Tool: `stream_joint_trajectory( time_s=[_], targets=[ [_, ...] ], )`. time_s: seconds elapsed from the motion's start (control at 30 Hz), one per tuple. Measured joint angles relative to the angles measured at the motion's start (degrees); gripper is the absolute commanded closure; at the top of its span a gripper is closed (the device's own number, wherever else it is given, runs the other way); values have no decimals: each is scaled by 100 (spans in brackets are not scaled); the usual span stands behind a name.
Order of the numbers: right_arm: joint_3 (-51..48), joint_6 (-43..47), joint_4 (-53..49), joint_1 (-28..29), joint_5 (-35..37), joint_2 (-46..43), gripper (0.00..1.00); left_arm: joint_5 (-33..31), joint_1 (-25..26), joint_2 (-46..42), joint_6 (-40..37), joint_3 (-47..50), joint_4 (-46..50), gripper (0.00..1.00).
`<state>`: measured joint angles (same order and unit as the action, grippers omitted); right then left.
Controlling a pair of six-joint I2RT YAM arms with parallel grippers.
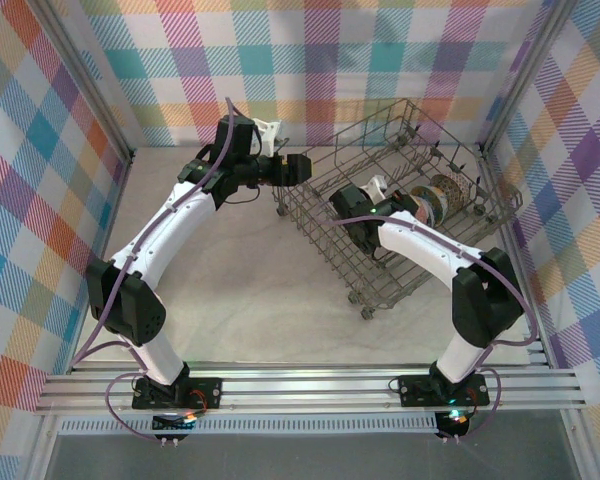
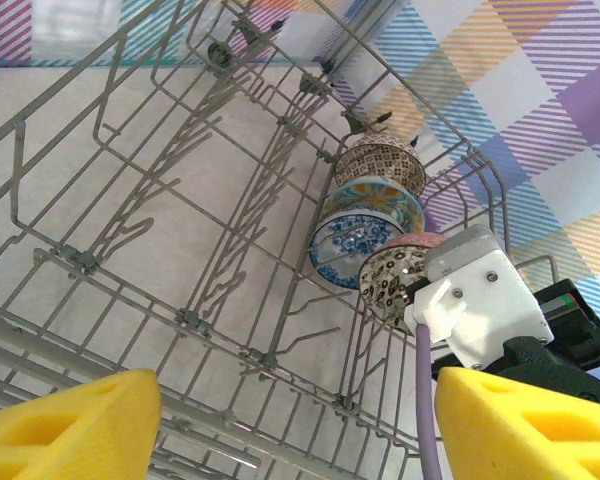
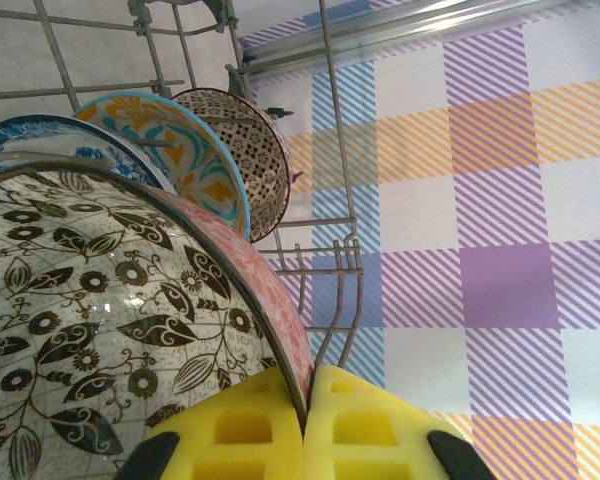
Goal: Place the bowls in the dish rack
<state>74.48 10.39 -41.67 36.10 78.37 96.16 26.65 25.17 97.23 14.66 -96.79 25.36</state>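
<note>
Placing step, by look: pinched leaf-patterned bowl (image 3: pixel 100 330) by rim in closed right gripper (image 3: pixel 305 420), upright in dish rack (image 1: pixel 320 240), fourth in row. Hung left gripper (image 2: pixel 300 425) wide, empty, alongside. Next called for release, clean retreat.

Your left tool (image 2: pixel 298 425) hangs with pads spread wide, arm arched forward; your right tool (image 3: pixel 305 425) is pinched tight on a bowl (image 3: pixel 100 330) rim, elbow bent.

Pale matte table (image 1: pixel 250 290) surface. Multicoloured plaid cloth (image 1: pixel 310 60) lines the surrounding walls. A ribbed aluminium rail (image 1: pixel 310 385) spans the near edge. Metal posts (image 1: pixel 85 80) stand at the back corners.
</note>
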Motion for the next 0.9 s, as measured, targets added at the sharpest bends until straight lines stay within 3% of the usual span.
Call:
stream_joint_trajectory(
  time_s=[0.43,0.9],
  targets=[
    [-55,1410,1207,-9,-254,118,100,28,-22,-4,2,173,-44,27],
    [-164,1681,1381,-13,-367,83,90,24,-26,-15,33,212,-175,27]
  ],
)
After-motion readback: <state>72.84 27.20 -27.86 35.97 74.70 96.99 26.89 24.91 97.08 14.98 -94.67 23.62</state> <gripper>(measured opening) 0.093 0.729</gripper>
